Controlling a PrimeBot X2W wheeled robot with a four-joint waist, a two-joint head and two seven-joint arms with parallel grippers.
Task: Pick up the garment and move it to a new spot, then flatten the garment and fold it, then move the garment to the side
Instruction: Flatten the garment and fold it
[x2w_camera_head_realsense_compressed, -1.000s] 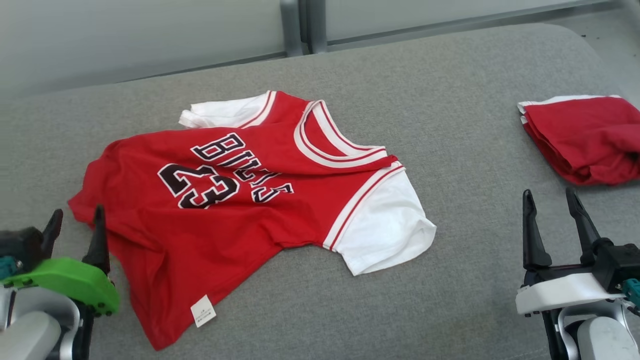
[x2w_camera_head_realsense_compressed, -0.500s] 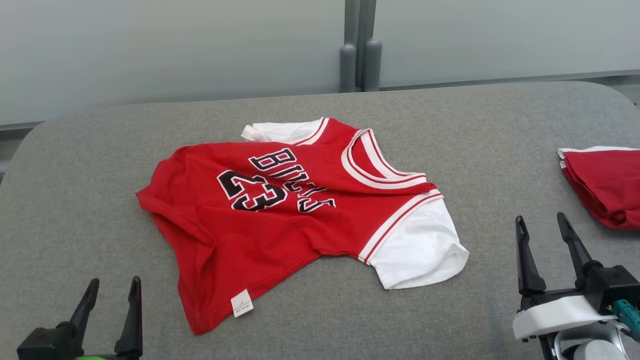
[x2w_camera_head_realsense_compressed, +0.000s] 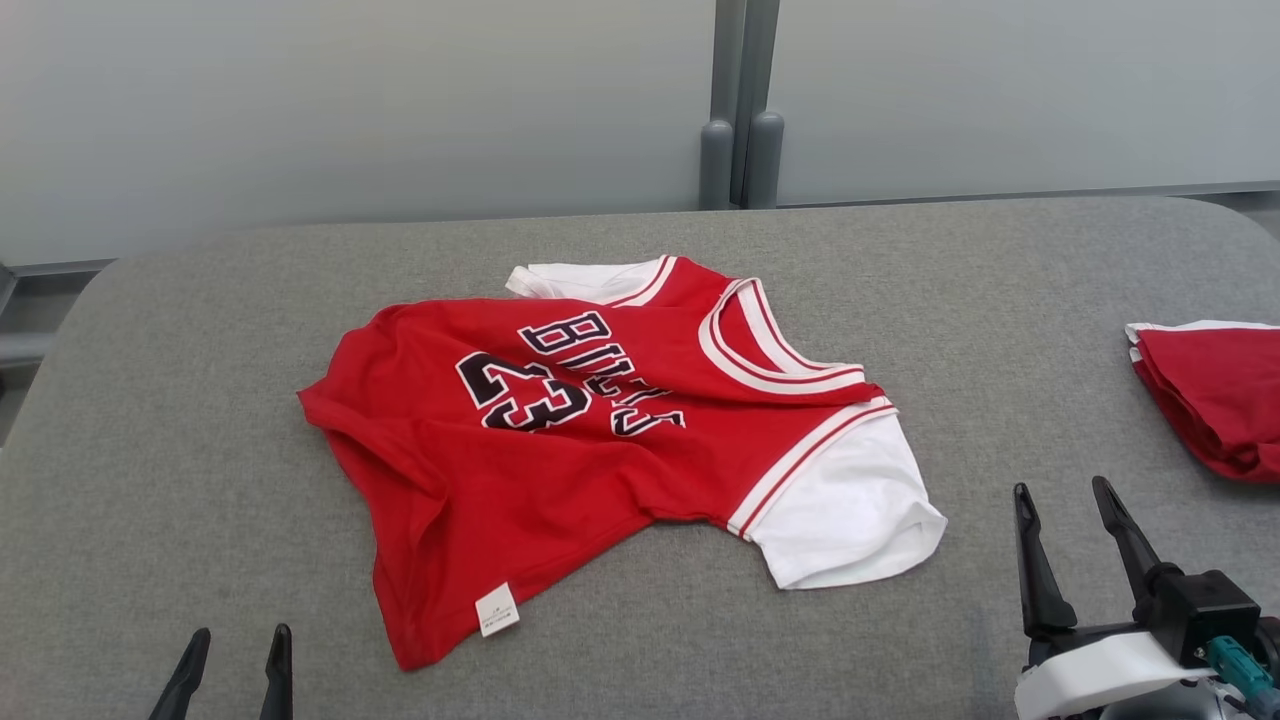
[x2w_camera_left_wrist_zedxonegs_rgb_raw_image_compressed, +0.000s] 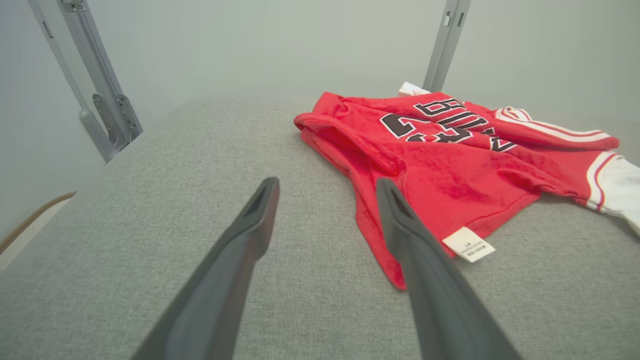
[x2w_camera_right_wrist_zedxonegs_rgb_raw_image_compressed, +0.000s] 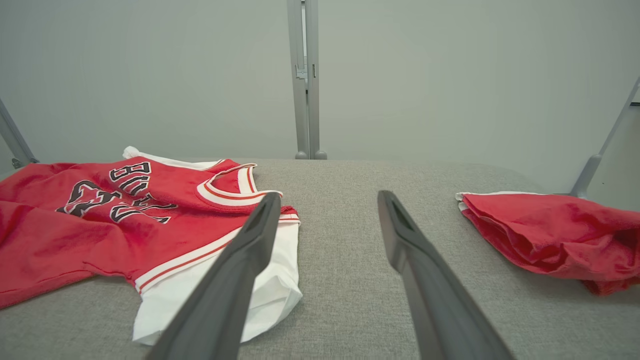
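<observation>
jersey (x2w_camera_head_realsense_compressed: 600, 440) sits mid table (x2w_camera_head_realsense_compressed: 200, 560), front up, crooked and rumpled, with the white label (x2w_camera_head_realsense_compressed: 497, 609) corner toward the table's near edge. Reads as set down but not flattened yet. folded red garment (x2w_camera_head_realsense_compressed: 1210, 400) is parked at the table's right edge, likely the done pile. left gripper (x2w_camera_head_realsense_compressed: 241, 632) is at the table's near-left edge, right gripper (x2w_camera_head_realsense_compressed: 1060, 485) near-right. Both have fingers spread wide, empty, clear of the cloth. Probably staged for the flatten pass.

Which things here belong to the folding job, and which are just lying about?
Job: red jersey, rumpled, in the middle; left gripper and right gripper, both open and empty.
Lying about: folded red garment at the right edge; grey posts behind.
</observation>
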